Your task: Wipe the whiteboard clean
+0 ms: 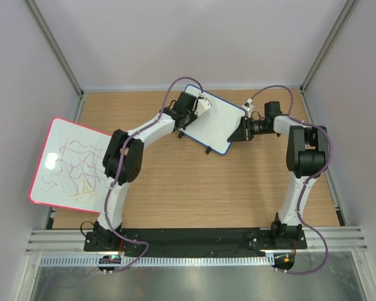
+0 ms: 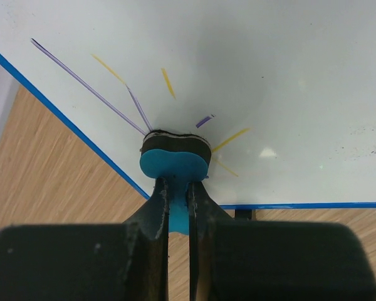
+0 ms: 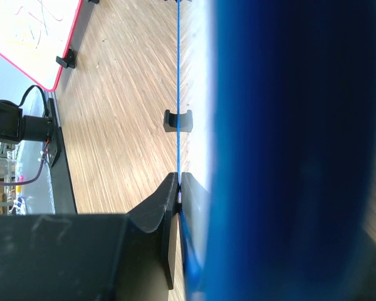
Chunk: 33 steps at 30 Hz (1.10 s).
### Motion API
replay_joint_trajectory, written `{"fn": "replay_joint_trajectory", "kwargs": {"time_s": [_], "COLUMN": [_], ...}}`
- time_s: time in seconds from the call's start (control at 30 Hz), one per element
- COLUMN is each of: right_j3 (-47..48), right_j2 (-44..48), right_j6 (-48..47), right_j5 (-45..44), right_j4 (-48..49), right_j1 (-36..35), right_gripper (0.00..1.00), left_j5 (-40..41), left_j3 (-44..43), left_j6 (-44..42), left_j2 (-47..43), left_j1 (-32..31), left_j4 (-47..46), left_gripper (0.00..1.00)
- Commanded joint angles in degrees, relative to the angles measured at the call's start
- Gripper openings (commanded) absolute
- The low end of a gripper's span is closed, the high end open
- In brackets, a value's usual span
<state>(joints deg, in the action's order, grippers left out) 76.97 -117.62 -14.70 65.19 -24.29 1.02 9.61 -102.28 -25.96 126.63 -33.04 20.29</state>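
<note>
The whiteboard (image 1: 218, 123), blue-framed with small black feet, is held tilted above the table at the back middle. My right gripper (image 1: 240, 133) is shut on its right edge; in the right wrist view the jaws (image 3: 179, 182) pinch the thin blue frame (image 3: 178, 75) edge-on. My left gripper (image 1: 189, 114) is shut on a blue eraser (image 2: 174, 164) with a dark felt pad, pressed flat against the whiteboard's face (image 2: 288, 75) near its lower corner. Short purple and yellow pen strokes (image 2: 168, 83) fan out around the eraser.
A larger red-framed board (image 1: 69, 163) with purple and yellow scribbles lies over the table's left edge, also in the right wrist view (image 3: 31, 31). Wooden tabletop (image 1: 194, 188) lies below the held board. White walls enclose the back and sides.
</note>
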Motion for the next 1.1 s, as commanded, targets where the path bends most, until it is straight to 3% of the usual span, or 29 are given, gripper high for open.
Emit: {"fn": "replay_joint_trajectory", "kwargs": {"time_s": [0.0,0.2,0.43,0.67,0.77,1.07], "right_j3": [0.37,0.46,0.55,0.81,0.81,0.55], "right_j2": [2.40,2.22,2.22,2.05,2.05,2.22], "right_j6": [-4.20,-4.20,-4.20,-4.55,-4.55,-4.55], "right_j5": [-2.70,-2.87,-3.14,-3.58,-3.66,-3.58], "right_j4": [-0.23,-0.23,-0.23,-0.84,-0.84,-0.75], "right_j1": [-1.02,-1.02,-1.02,-1.02,-1.02,-1.02], "right_gripper": [0.01,0.01,0.01,0.01,0.01,0.01], "left_j5": [-2.93,-3.10,-5.47,-5.39,-5.56,-6.44], "left_j3": [1.74,-7.92,-27.51,-34.47,-31.94,-9.45], "left_j6": [0.29,0.38,2.13,1.96,1.61,-0.85], "left_j2": [3.01,3.45,9.24,12.94,12.16,3.46], "left_j1": [-0.27,1.57,3.51,3.59,3.77,3.77], "left_j4": [1.24,3.43,6.51,5.81,5.99,3.35], "left_gripper": [0.00,0.00,0.00,0.00,0.00,0.00]}}
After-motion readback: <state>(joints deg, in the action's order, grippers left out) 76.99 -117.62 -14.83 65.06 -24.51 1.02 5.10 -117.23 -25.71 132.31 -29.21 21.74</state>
